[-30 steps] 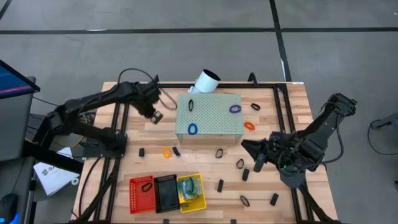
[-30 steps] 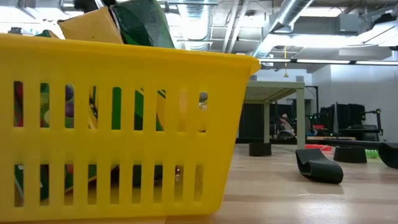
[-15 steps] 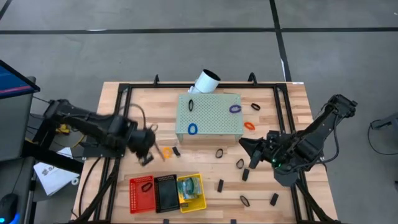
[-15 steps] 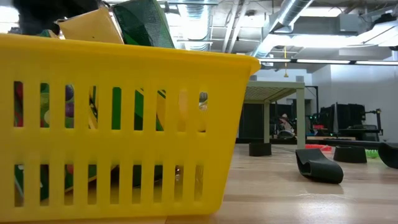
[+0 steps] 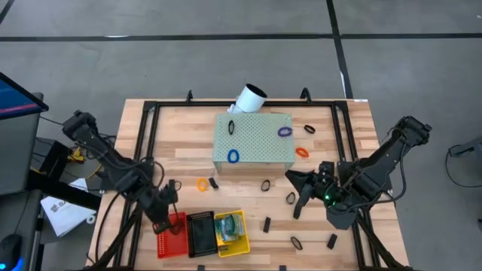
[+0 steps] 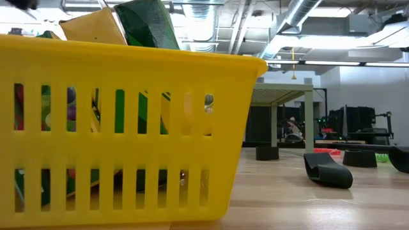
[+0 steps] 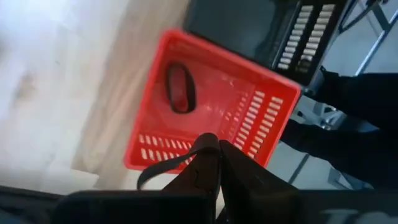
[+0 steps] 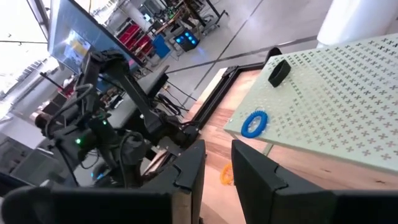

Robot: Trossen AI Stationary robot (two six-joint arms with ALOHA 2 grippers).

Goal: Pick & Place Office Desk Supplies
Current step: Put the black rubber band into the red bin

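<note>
While the left gripper (image 5: 167, 218) hangs over the far left corner of the red basket (image 5: 161, 239), its fingers (image 7: 208, 163) are pressed together on a thin black loop (image 7: 163, 168), which dangles over the basket's open top. That position suggests a drop into the red basket, where another black loop (image 7: 180, 88) already lies, so loops appear to be sorted there. Beside it stand a black basket (image 5: 200, 232) and a yellow basket (image 5: 242, 242); the yellow one holds crayon boxes (image 6: 96, 29), standing on end above its rim.

The right gripper (image 5: 299, 182) waits high over the right half of the table (image 5: 354, 113), fingers parted a little and nothing visible between them. It points toward the pale green perforated block (image 5: 260, 143), which still carries a blue loop (image 5: 233, 156) and a purple loop (image 5: 285, 132).

Unsorted items remain on the table: an orange loop (image 5: 202, 184) near the block and several small black clips (image 5: 266, 223) scattered toward the front right. Sorting is judged well short of complete.
</note>
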